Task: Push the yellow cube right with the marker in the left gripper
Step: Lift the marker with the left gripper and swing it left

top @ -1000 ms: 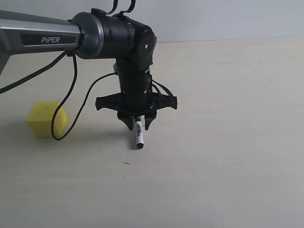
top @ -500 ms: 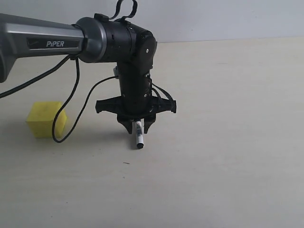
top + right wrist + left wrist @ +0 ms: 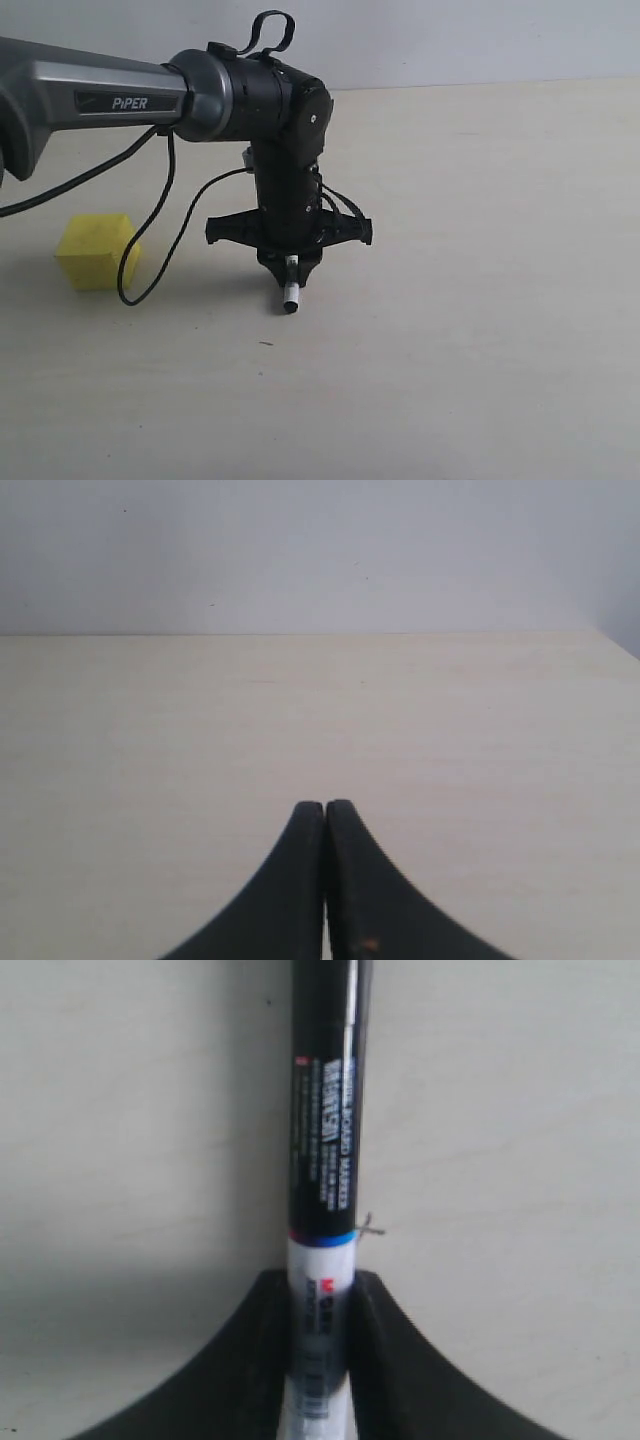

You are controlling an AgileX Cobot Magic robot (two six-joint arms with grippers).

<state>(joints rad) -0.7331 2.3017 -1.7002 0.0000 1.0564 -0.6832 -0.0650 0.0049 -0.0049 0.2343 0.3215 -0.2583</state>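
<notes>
Your left gripper (image 3: pixel 290 268): fingers (image 3: pixel 255 1360) clamped on the marker (image 3: pixel 291 292), which lies flat on the table (image 3: pixel 480 300); yellow cube (image 3: pixel 95 250) well apart leftward, only cable (image 3: pixel 150 250) between; right gripper (image 3: pixel 325 815) pressed closed, empty.

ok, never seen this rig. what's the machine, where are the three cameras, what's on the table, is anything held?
It is a robot with two arms, each ending in a two-fingered end effector. The wide picture comes from a camera off the arms, looking across a pale table. It shows the left arm bent down, with its left end effector pointing at the tabletop. The other two pictures come from cameras on each wrist, looking out past the fingers. The left wrist view shows the fingers closed on a marker, which sticks out below them in the wide view. The right end effector is shut on nothing and faces bare table. A yellow cube sits on the table, apart from the marker, off to its left in the wide view.
</notes>
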